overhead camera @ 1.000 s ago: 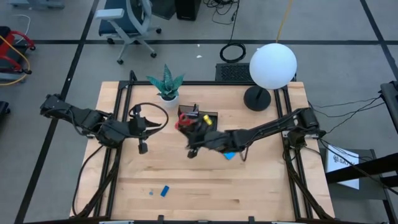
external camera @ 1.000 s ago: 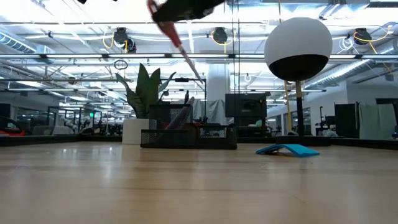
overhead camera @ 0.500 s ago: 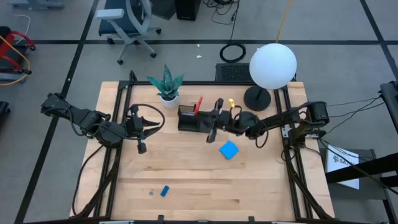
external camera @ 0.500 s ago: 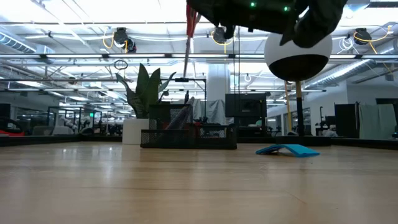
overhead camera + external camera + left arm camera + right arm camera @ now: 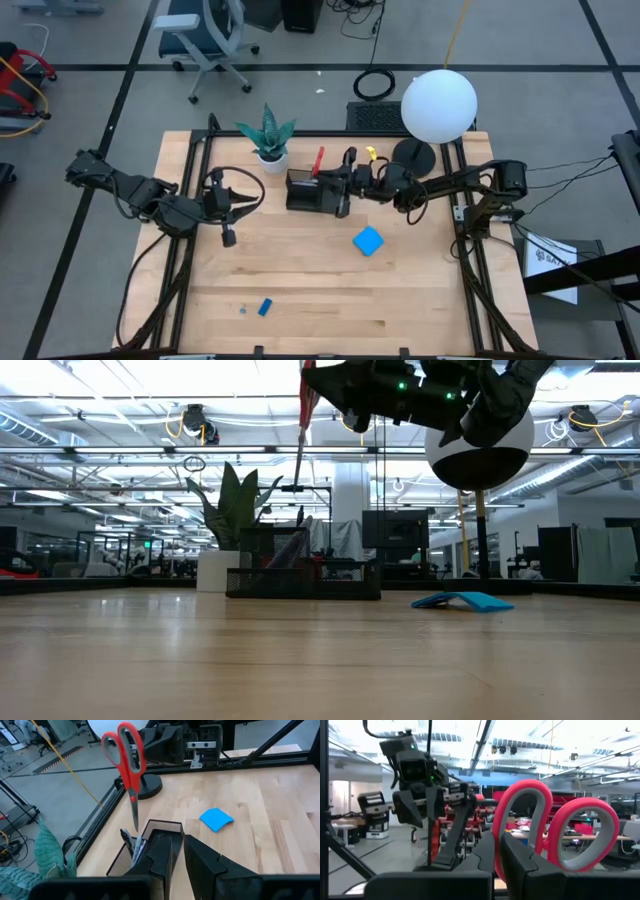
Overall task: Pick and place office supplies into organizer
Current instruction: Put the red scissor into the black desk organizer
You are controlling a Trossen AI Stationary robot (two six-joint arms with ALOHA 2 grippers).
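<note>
Since a second ago, the right gripper has swung from mid-table back over the organizer, carrying the red-handled scissors with it.

Nearest the table's front edge lies a tiny blue block. Farther in, the blue notepad rests flat on the wood, well apart from the organizer. At mid-table the left gripper waits to the organizer's left, jaws nearly pressed together and holding nothing.

Beyond, the right gripper's jaws are pinched on the scissors at the handle loops. The scissors hang upright, blades pointing down above the organizer's taller back section, the tip not yet inside. Pens already stand in that section. Behind it are a potted plant and a lamp with a white globe.
</note>
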